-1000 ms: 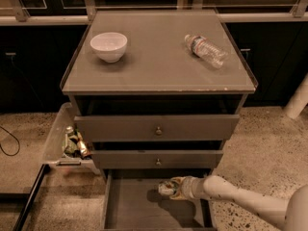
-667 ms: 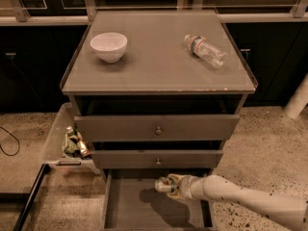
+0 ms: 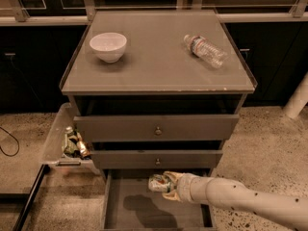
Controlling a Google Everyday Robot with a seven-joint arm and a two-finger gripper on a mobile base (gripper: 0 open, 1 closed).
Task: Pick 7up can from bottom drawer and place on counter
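Note:
The 7up can (image 3: 157, 182), silver and green, is held in my gripper (image 3: 166, 183) above the floor of the open bottom drawer (image 3: 130, 211), just under the front of the middle drawer. The gripper is shut on the can and my white arm (image 3: 240, 201) reaches in from the lower right. The can casts a shadow on the drawer floor, so it is off the floor. The counter (image 3: 154, 66) is the flat grey-brown cabinet top with a glossy surface, well above the gripper.
A white bowl (image 3: 108, 46) stands at the counter's back left. A clear plastic water bottle (image 3: 204, 50) lies at its back right. The two knobbed drawers (image 3: 156, 129) stick out slightly. A clear bin with small items (image 3: 72, 143) stands on the floor at the cabinet's left side.
My gripper has moved a little to the left and up with the can in it, closer to the middle drawer's front.

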